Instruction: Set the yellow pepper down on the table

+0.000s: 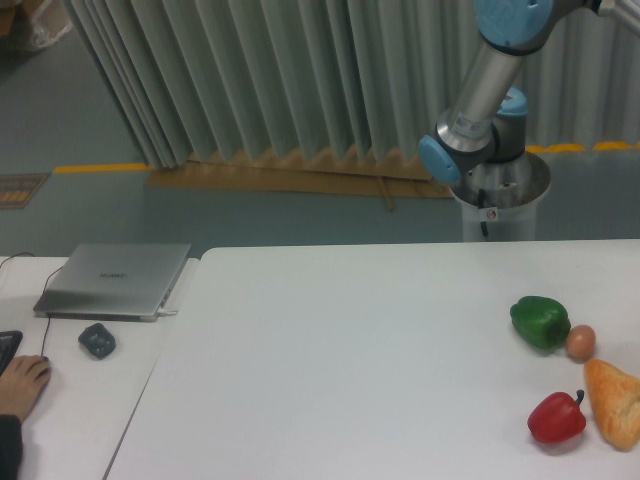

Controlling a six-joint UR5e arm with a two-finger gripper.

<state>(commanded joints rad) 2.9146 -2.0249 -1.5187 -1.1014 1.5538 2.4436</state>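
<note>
The table is wide and bare across its middle and left, with a green pepper, a bread piece, a red pepper and a small brown egg bunched near its right edge. My arm rises out of frame at the top right, so my gripper is unseen and I cannot tell whether it is released or clenched; the yellow pepper is nowhere in view either. If I am carrying it, I judge it best to lower it gently onto the bare middle, well apart from that cluster.
</note>
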